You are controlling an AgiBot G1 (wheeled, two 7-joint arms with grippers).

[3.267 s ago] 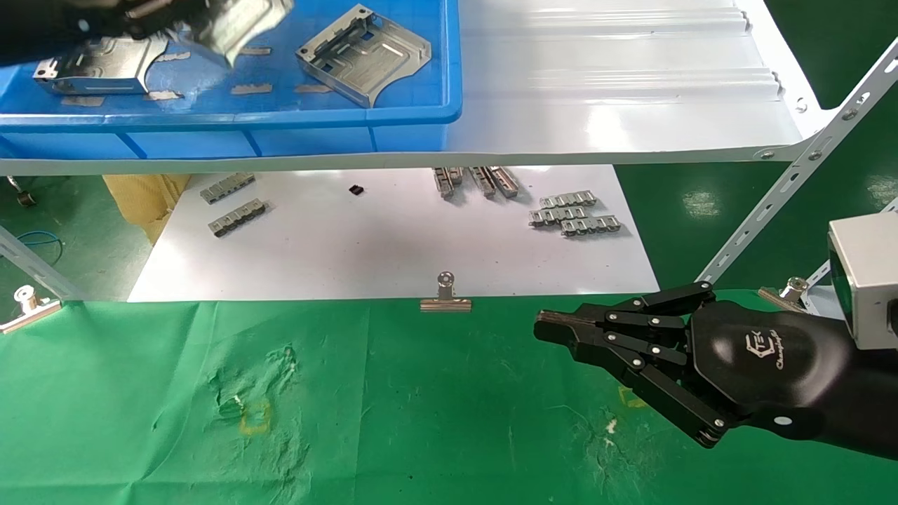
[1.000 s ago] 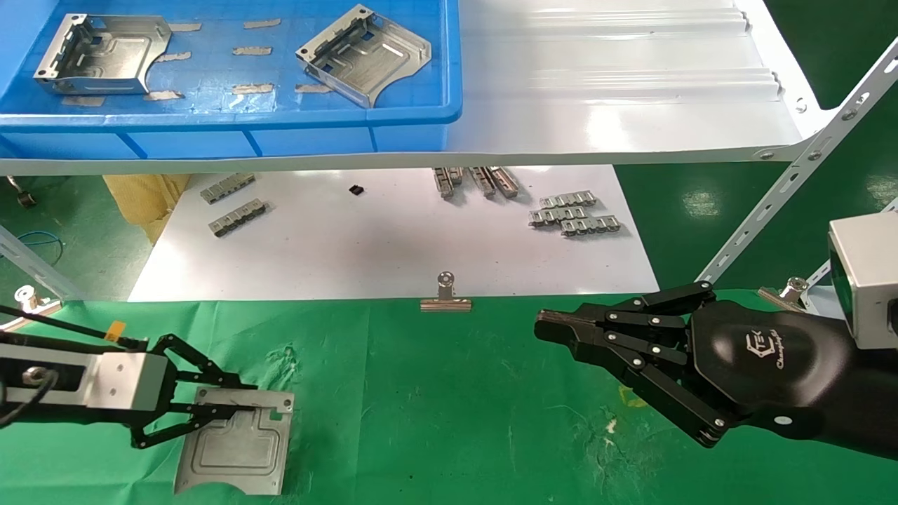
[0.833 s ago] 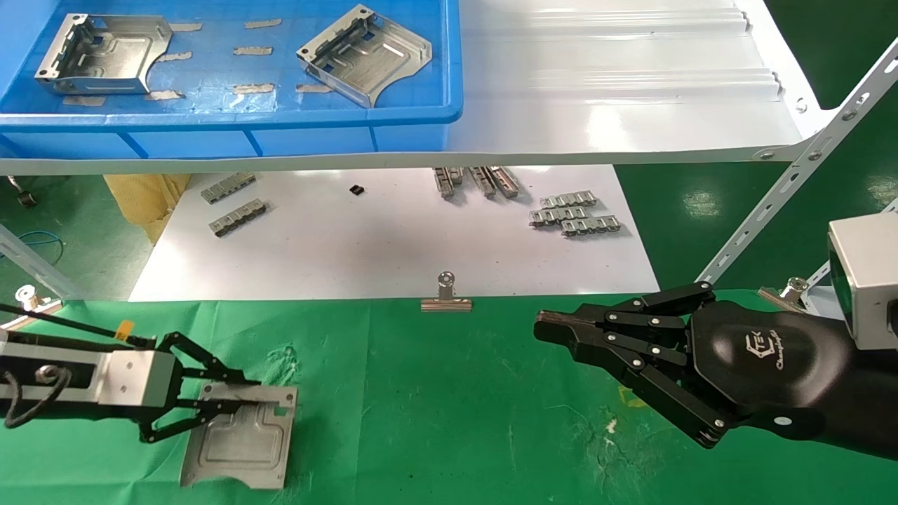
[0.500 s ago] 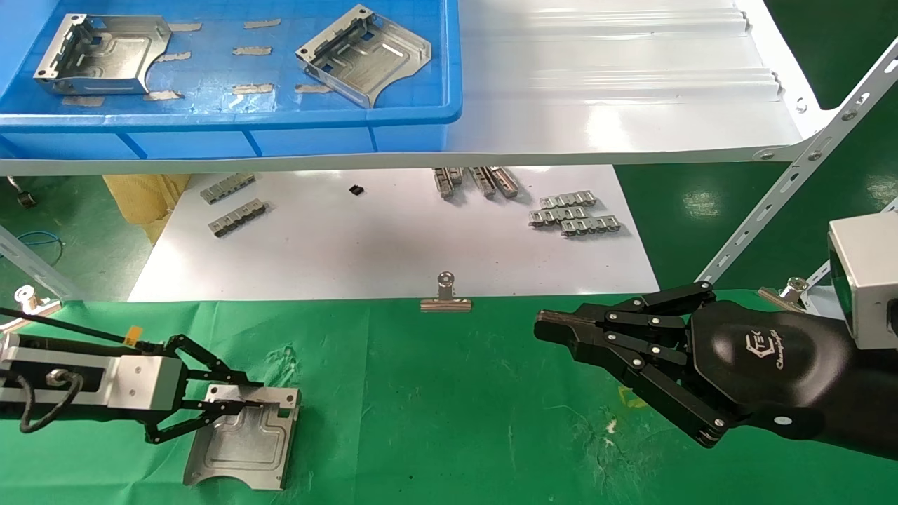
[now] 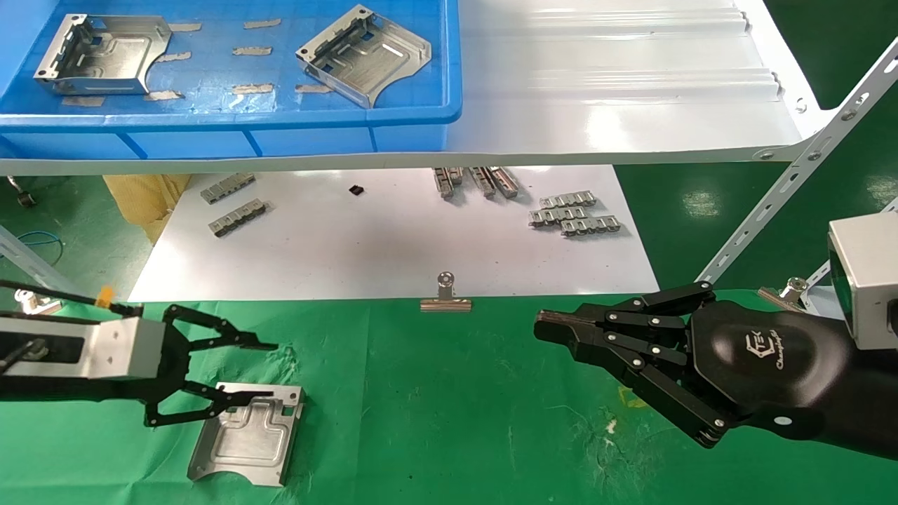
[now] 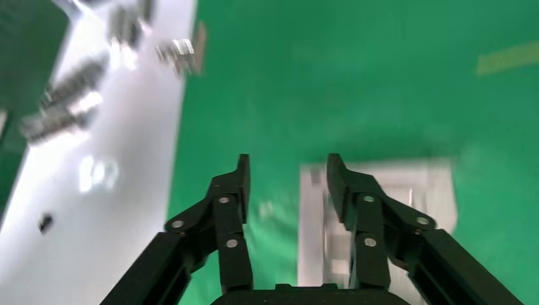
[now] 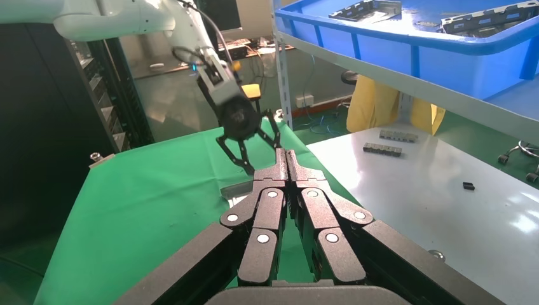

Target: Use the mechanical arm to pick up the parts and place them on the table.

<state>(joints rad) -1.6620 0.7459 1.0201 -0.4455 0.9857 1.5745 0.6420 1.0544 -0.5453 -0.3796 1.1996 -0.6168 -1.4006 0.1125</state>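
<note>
One silver stamped sheet-metal plate lies flat on the wrinkled green cloth table, released beneath the left gripper, whose fingers are spread open. Two matching plates remain in the blue plastic bin; the next move likely calls for reaching there. Right gripper, fingers pressed together, is parked over the cloth.

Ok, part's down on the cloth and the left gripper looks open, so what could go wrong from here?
The left gripper is open, but its lower finger overlaps the part on the table: pulling back low may drag it. Two more parts lie in the blue bin; its wall could catch the fingers. The right gripper sits parked.
</note>
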